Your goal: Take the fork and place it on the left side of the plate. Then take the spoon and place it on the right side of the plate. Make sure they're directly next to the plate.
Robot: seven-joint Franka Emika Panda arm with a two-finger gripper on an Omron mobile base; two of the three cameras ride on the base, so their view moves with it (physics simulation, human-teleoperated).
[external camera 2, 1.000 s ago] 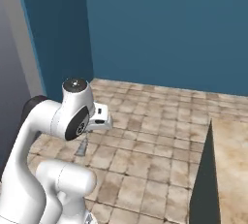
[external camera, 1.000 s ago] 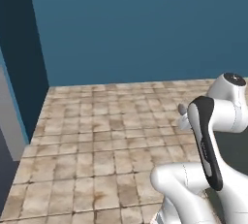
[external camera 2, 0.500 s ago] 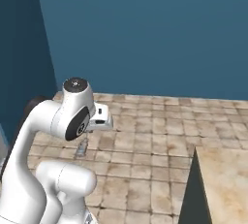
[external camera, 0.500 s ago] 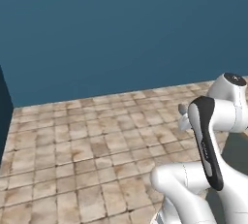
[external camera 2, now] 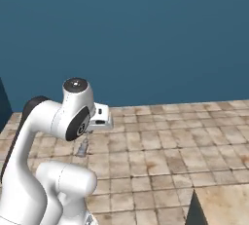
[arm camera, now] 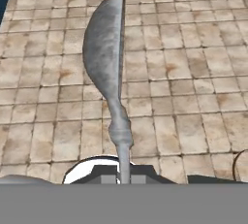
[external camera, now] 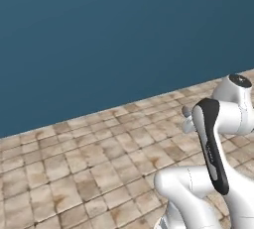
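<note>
I looked out over a floor [external camera: 89, 163] of worn beige-brown stone tiles with dark grout, mottled with rusty patches. A plain, flat teal-blue wall [external camera: 109, 39] rose straight from the floor's far edge. Near the floor's front edge, in the right base view, stood a dark-sided block with a tan top [external camera 2: 221, 208]. Light was even, shadows faint.

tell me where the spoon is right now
The spoon is held in the shut fingers, sticking up the middle of the hand view over the tiled floor, bowl end farthest from the hand.
</note>
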